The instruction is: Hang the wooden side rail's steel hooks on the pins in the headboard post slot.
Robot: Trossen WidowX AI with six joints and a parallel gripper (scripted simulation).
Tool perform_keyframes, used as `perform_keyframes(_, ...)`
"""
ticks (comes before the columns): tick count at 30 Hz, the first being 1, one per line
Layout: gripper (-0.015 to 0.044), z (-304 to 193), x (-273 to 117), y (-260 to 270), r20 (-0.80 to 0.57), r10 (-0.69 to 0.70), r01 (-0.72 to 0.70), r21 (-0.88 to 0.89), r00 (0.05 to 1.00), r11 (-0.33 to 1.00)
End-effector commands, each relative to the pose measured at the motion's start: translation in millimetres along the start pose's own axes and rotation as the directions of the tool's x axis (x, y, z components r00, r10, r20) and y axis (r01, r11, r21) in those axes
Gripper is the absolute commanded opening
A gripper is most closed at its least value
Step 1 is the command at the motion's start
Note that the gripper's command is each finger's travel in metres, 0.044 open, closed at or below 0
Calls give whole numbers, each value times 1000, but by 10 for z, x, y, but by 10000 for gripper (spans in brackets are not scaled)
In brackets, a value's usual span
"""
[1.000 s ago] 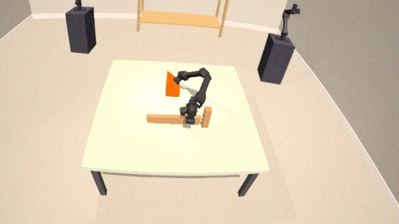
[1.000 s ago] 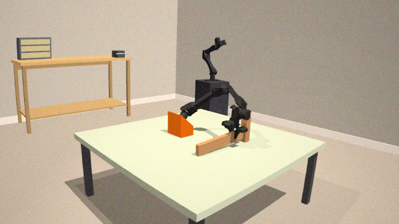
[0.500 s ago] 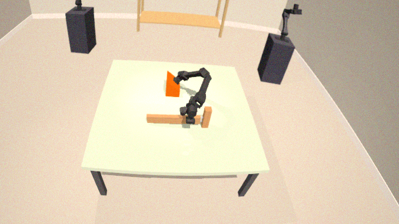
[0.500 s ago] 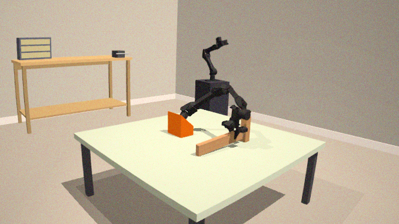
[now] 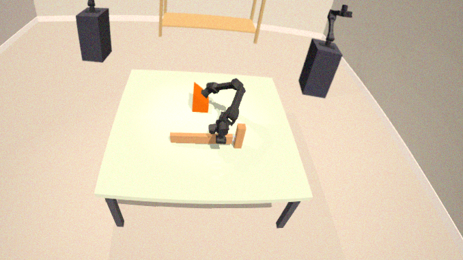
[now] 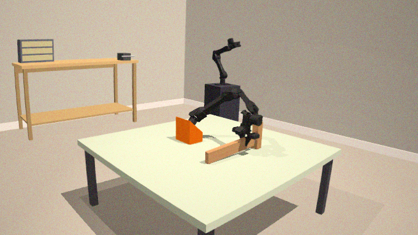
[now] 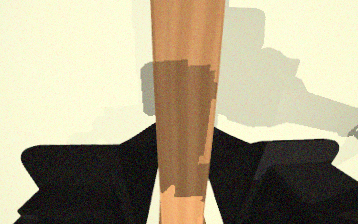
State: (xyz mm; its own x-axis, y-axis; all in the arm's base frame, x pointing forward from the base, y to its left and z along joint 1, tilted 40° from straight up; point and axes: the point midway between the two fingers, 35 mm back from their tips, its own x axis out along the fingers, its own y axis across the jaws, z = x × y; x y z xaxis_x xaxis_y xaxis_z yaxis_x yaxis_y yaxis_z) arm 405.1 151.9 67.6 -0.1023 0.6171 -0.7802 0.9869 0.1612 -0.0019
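Observation:
The wooden side rail (image 5: 189,138) (image 6: 222,152) (image 7: 188,30) runs left to right in the top view. Its far end rests on the table (image 5: 191,175) (image 6: 172,171); its post end looks slightly raised, with shadow beneath. The headboard post (image 5: 240,136) (image 6: 259,134) stands upright just beyond that end. A narrow gap with something pale in it shows between them in the top view. My gripper (image 5: 220,136) (image 6: 247,142) (image 7: 179,124) is shut on the rail near its post end, one finger on each side. The hooks, the pins and the slot cannot be made out.
An orange wedge-shaped block (image 5: 200,100) (image 6: 188,132) stands beside my arm's base, behind the rail. Two other arms on dark pedestals (image 5: 93,35) (image 5: 319,69) and a wooden shelf bench (image 5: 208,22) (image 6: 77,113) stand away from the table.

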Motion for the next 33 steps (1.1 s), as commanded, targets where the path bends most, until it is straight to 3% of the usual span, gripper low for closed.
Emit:
perform_keyframes(1, 0, -100, -106, 35, -25, 35, -35, -17, 999, 999)
perform_keyframes(33, 0, -97, -102, 6, -25, 35, -35, -17, 999, 999)
